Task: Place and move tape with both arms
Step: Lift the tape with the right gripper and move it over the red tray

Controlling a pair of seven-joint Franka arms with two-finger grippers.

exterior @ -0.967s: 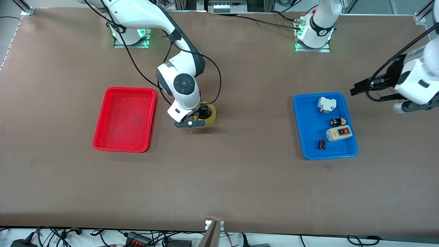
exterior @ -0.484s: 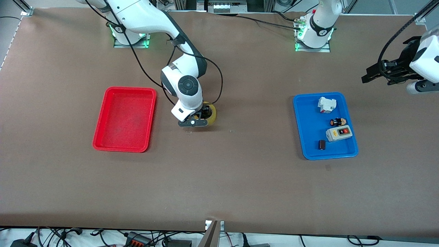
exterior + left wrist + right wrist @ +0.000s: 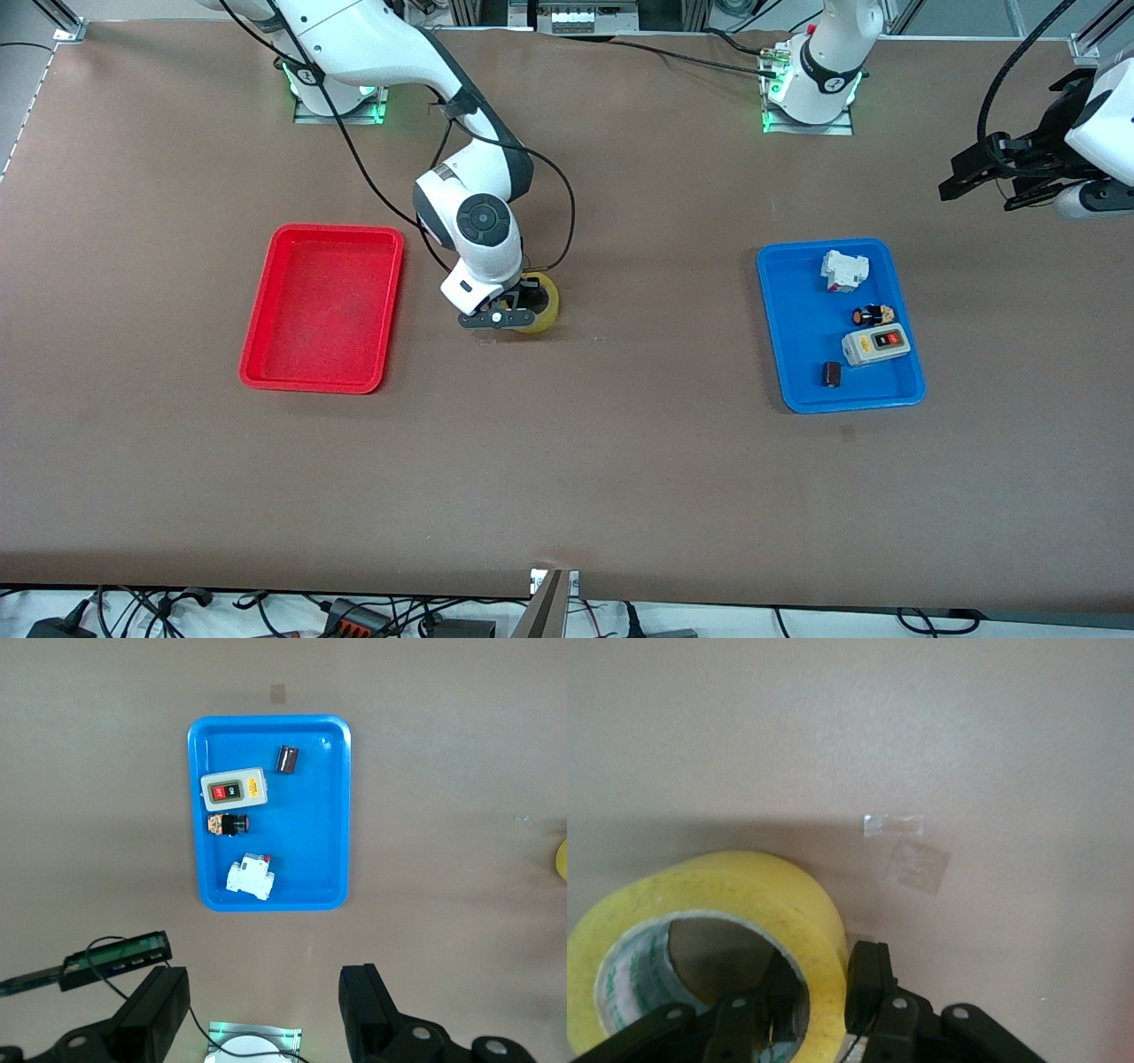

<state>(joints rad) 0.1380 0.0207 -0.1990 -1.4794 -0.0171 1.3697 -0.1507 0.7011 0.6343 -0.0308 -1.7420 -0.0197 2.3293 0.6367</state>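
Observation:
The yellowish tape roll is near the table's middle, beside the red tray. My right gripper is shut on the roll's wall, with one finger in the centre hole and one outside. In the right wrist view the tape stands tilted in the right gripper, with a shadow on the table under it. My left gripper is open and empty, high over the left arm's end of the table. In the left wrist view its fingers are spread wide.
A blue tray holds a white breaker, a small button part, a grey switch box and a small black cylinder. The tray also shows in the left wrist view. Small tape scraps lie on the table.
The left arm has pulled up and back from beside the blue tray toward its base end. The right gripper has closed on the tape, and the roll has tilted and shifted slightly.

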